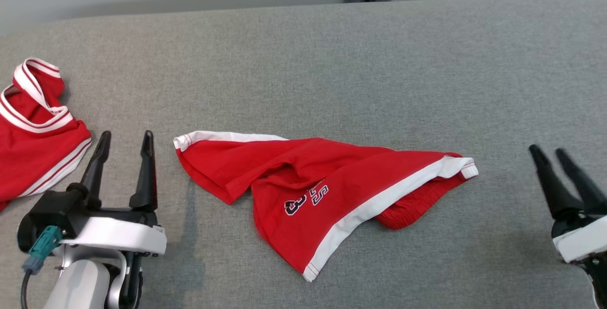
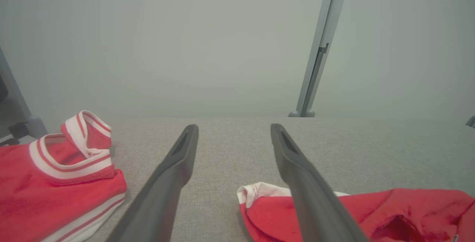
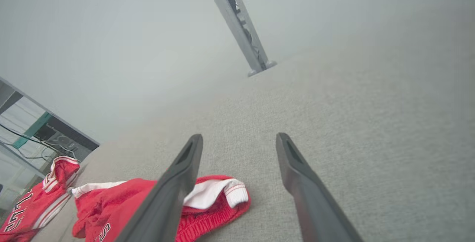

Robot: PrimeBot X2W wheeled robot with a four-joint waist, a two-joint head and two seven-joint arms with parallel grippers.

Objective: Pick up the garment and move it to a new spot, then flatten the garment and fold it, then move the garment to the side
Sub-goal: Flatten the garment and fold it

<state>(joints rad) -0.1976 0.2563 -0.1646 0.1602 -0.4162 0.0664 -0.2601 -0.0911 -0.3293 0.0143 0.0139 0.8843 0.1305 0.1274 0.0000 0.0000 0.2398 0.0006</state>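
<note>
Crumpled red, white-trimmed shorts [image 1: 327, 190] lie mid-frame on a grey fabric surface [image 1: 332, 62]; left end effector [image 1: 127, 134] and right end effector [image 1: 548, 150] gape empty.

Printed on red shorts [image 1: 327, 190]: dark lettering [image 1: 307, 198] with white edging, tilted in head view and creased. Digit "3" clear, "S" just beside it, neighbouring characters lost in fold. Same "S" caught at bottom edge of right wrist view. On red jersey [image 3: 33, 205], far left in right wrist view: dark block letters [image 3: 15, 221], tilted and partly cut off, ending in "S". Strokes before it resembling "LL", not certain.
</note>
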